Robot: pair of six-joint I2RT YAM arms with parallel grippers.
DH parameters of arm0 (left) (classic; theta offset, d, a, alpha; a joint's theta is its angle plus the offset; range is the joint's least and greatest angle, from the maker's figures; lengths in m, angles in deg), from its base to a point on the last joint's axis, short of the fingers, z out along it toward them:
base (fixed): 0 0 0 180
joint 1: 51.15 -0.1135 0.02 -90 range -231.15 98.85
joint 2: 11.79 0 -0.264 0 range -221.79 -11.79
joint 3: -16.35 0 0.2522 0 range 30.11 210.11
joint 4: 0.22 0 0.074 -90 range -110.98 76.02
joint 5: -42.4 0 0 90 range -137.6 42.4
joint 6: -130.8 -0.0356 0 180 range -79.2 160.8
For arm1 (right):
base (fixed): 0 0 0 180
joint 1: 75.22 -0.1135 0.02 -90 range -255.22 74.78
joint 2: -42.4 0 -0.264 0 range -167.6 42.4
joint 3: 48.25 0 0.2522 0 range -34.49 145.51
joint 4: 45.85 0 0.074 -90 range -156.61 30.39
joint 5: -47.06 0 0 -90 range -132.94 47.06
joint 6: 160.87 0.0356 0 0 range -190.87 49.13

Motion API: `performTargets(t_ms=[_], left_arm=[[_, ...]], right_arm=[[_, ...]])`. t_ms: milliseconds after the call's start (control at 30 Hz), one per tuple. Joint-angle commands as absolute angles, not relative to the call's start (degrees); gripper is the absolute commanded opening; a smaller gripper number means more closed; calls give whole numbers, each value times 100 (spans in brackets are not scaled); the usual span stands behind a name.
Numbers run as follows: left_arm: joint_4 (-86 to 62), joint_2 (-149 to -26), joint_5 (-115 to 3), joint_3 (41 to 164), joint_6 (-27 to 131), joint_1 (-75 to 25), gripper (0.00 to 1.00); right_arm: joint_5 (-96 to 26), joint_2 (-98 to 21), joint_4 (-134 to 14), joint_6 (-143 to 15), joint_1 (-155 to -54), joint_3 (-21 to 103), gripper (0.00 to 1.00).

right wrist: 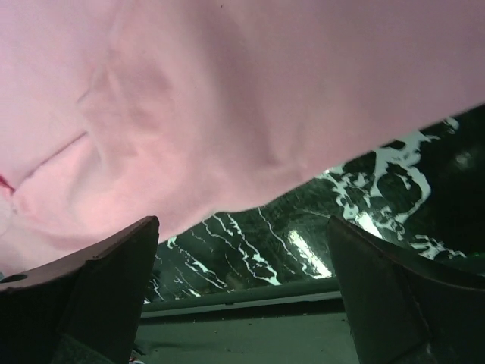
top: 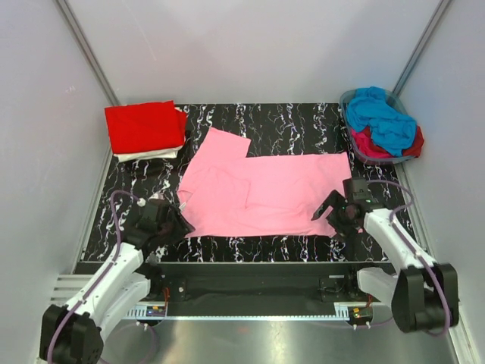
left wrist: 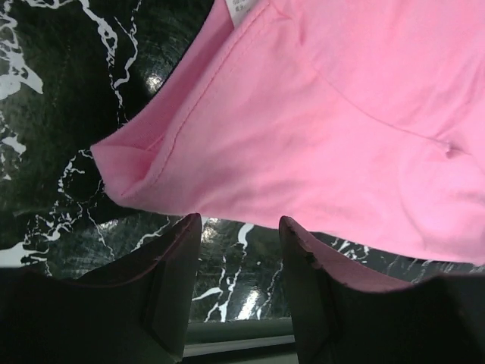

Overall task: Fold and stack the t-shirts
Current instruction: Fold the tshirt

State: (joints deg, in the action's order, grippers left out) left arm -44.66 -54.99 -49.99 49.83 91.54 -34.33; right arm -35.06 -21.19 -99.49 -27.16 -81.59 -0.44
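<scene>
Top external: one pink t-shirt (top: 265, 193)

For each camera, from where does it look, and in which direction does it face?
Top external: above and behind the arms, looking down at the table, pink t-shirt, folded red t-shirt and basket; both arms show.
Left wrist: low over the table, facing the shirt's edge with the white label; the part-open left gripper shows.
Right wrist: low, facing the shirt's edge; the open right gripper shows.
Shared: all see the pink t-shirt.
</scene>
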Motion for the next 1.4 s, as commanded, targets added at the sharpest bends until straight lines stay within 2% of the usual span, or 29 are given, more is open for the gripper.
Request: performTargets(t_ms=[0, 100, 200, 267, 300, 367, 500, 600, 633, 700, 733, 767, 800, 833, 933, 1000, 1167, 1367], left_arm=[[-4825, -5073, -4480, 5014, 9643, -3357, 51], [-4940, -5020, -4348, 5146, 9661, -3357, 51], [-4992, -5038, -4216, 5541, 9372, -3357, 50], [-4801, -5239, -4162, 6146, 8769, -3357, 54], [-4669, -5605, -4206, 6366, 8504, -3348, 59], [-4431, -6203, -4180, 7244, 7835, -3357, 62], [-4044, -8475, -4188, 8922, 6982, -3375, 59], [-3579, -9935, -4696, 10214, 6437, -3462, 58], [-3517, -10333, -4725, 10992, 6166, -3489, 58], [-3708, -11577, -5031, 11944, 5909, -3585, 61], [-3866, -12021, -5093, 12967, 5769, -3638, 61], [-4181, -12460, -5181, 13500, 5741, -3769, 61], [-4332, -13282, -5426, 14018, 5724, -3849, 62], [-4473, -13691, -5576, 14989, 5636, -3919, 63], [-4957, -15037, -5674, 16595, 5400, -4078, 66], [-4932, -15547, -5657, 16879, 5355, -4139, 69], [-4124, -15663, -5657, 16133, 5442, -4218, 75], [-4360, -16077, -5780, 16511, 5829, -4227, 78]], right_arm=[[-4266, -1386, -10837, -2306, -8173, 216, 100], [-4661, -1279, -10847, -2130, -8173, 216, 100], [-4568, -1499, -10743, -2182, -8173, 409, 100], [-4304, -1508, -10471, -2313, -8173, 471, 100], [-3633, -1447, -9991, -2392, -8173, 428, 100], [-3031, -1315, -9400, -2543, -8234, 174, 98], [-2502, -683, -7987, -2542, -8655, -362, 99], [-2204, 45, -6977, -2744, -9156, -881, 100], [-2168, 143, -6780, -2771, -9287, -1143, 100], [-2150, 319, -6296, -2762, -9543, -1408, 100], [-2158, 364, -6147, -2710, -9578, -1679, 100], [-2115, 390, -5832, -2657, -9588, -1778, 100], [-2123, 469, -5829, -2648, -9579, -1813, 100], [-2123, 487, -5803, -2648, -9579, -1823, 100], [-2062, 487, -5671, -2631, -9588, -1928, 100], [-1974, 426, -5522, -2613, -9588, -1980, 100], [-1842, 171, -5249, -2552, -9588, -2025, 100], [-1851, 118, -5231, -2560, -9588, -2016, 100]])
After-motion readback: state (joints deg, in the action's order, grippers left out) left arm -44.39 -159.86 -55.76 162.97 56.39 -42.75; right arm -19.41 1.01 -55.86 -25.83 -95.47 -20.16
